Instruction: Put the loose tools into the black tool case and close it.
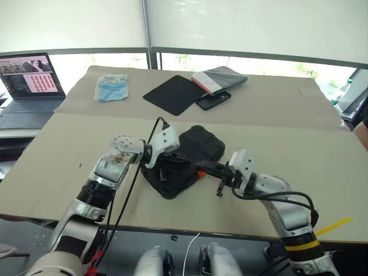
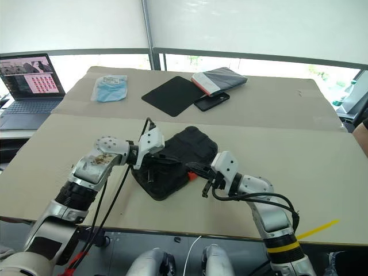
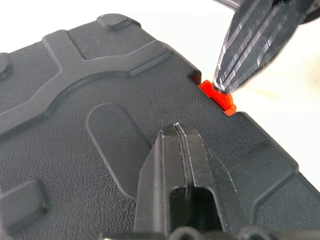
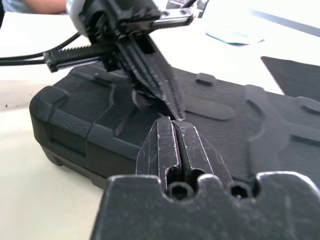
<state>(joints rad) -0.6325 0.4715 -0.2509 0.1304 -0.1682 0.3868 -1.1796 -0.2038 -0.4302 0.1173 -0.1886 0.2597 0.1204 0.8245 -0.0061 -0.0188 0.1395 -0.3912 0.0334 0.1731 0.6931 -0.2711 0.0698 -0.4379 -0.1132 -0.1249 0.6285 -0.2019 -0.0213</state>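
Observation:
The black tool case (image 1: 198, 145) lies closed near the middle of the table, ribbed lid up. Its small orange latch (image 3: 218, 95) faces my right arm. My left gripper (image 3: 178, 129) is shut, with its tips resting on the lid just behind the latch. My right gripper (image 4: 173, 123) is also shut and reaches in level from the right. In the left wrist view its fingertips (image 3: 223, 80) touch the orange latch. The two grippers nearly meet over the case's front edge (image 1: 190, 167). The loose tools are out of view.
A flat black mat (image 1: 174, 94) lies behind the case, with a dark phone (image 1: 213, 100) and a grey-and-red folded item (image 1: 219, 79) beside it. A blue packet (image 1: 111, 87) sits back left. An open laptop (image 1: 29, 86) stands off the table's left edge.

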